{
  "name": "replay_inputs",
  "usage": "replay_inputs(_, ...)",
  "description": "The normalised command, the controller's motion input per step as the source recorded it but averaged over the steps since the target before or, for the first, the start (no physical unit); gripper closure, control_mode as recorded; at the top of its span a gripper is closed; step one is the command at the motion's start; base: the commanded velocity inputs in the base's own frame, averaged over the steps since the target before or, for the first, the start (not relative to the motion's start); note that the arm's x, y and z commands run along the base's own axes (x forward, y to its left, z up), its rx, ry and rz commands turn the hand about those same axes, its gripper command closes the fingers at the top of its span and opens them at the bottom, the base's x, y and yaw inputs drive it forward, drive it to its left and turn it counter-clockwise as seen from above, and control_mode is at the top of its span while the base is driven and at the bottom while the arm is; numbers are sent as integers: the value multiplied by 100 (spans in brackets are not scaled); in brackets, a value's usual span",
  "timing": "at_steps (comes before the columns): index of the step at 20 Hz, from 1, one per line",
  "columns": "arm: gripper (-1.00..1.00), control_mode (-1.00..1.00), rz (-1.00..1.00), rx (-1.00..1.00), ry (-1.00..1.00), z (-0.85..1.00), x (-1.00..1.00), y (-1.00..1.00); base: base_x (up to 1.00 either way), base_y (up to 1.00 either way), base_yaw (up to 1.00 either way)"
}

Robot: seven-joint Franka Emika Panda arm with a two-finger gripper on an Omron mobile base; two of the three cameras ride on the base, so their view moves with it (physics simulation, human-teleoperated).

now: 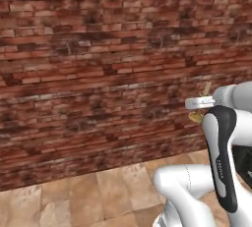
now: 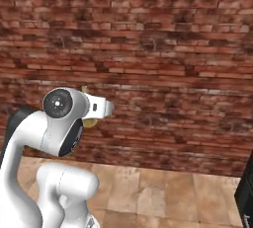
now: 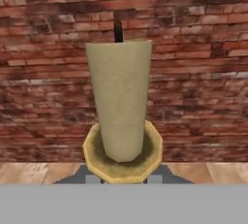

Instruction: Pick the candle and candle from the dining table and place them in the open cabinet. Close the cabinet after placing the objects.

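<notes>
Claw (image 3: pixel 123 179) holds brass candle (image 3: pixel 120 106) by its stem, wick up. Keep candle straight, grip firm, while carrying past brick wall (image 3: pixel 193 48) toward cabinet.

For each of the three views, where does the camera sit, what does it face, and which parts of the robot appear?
Left base view: behind the arm, facing the brick wall; arm lower right.
Right base view: behind it, same wall; arm lower left.
Hand view: on the hand, facing the candle in the gripper.
All share wall and tiled floor.
</notes>
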Motion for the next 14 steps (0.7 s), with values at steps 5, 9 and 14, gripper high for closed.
replay_inputs(5,100,100,0,0,0,0,0,0,94,0,-16)
replay_inputs(9,100,100,0,0,0,0,0,0,59,0,-48)
replay_inputs(14,100,100,0,0,0,0,0,0,35,0,-66)
